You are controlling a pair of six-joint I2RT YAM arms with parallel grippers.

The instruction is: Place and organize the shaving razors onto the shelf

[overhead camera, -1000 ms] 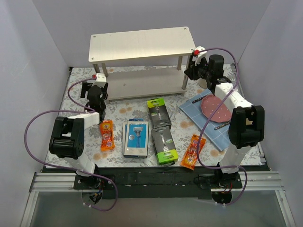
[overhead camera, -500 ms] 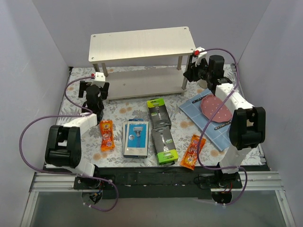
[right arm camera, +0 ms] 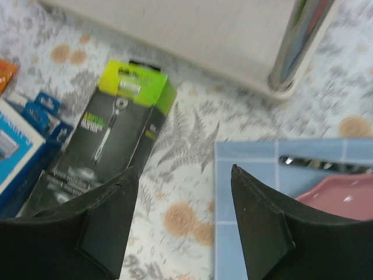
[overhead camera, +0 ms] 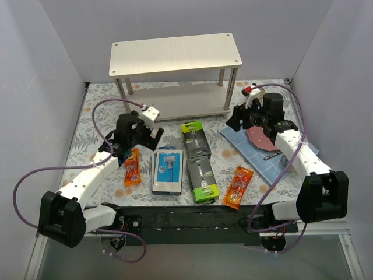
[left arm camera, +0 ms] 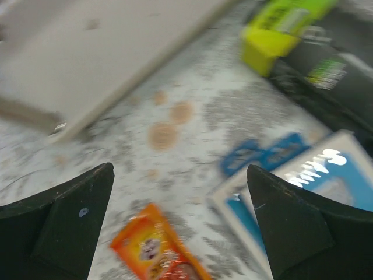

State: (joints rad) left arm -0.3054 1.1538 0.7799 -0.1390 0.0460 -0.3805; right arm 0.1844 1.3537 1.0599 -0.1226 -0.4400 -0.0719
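Cardboard razor boxes [overhead camera: 167, 170] lie flat near the pale-wood shelf [overhead camera: 175, 53]; left claw [left arm camera: 179, 175] and right claw [right arm camera: 182, 175] gape, seemingly empty.

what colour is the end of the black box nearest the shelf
Lime green; the black box shows best in the right wrist view.

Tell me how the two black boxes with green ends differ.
The far black box points its lime-green end toward the shelf; the near black box points its green end the opposite way. The far black box lies closer to the shelf; the near black box lies alongside the blue-and-white box. Both lie flat on the flowered cloth, off the shelf, alike in size.
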